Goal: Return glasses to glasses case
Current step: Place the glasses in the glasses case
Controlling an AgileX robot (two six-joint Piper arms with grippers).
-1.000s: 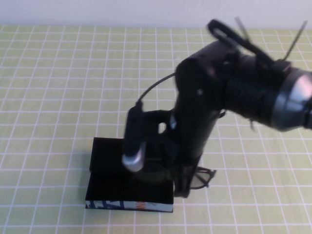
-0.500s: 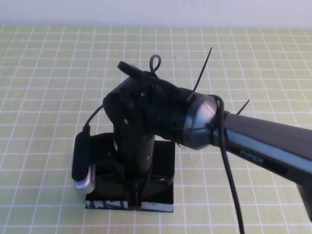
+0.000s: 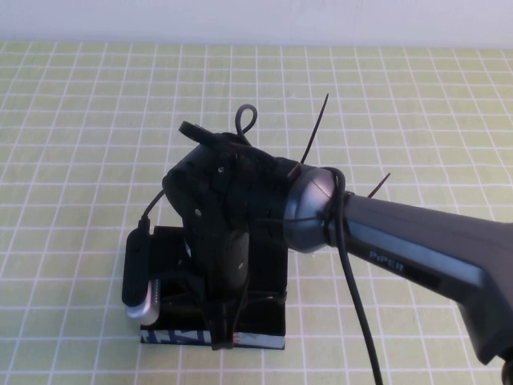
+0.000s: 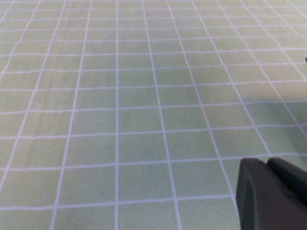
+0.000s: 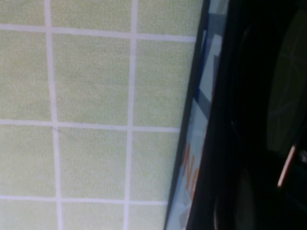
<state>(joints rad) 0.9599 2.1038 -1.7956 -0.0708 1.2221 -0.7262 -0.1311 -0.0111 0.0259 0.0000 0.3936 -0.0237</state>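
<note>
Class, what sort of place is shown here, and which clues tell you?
Probably a robot test bench: a plain tabletop under a yellow-green grid cloth, a Piper arm's right tool down at a black glasses case, little else.

Matte black glasses case with a glossy printed strip; bench covered in soft-looking yellow-green checked cloth; right arm in smooth black plastic.

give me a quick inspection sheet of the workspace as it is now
surface: green grid-pattern table
job's things: glasses case at the near edge, under the right arm; dark lens of the glasses visible over it in the right wrist view
clutter: nothing seen
grippers: right gripper shut, down at the case's front edge; left gripper above bare table
cables: black cable draped over the right arm
surroundings: pale wall behind the table
</note>
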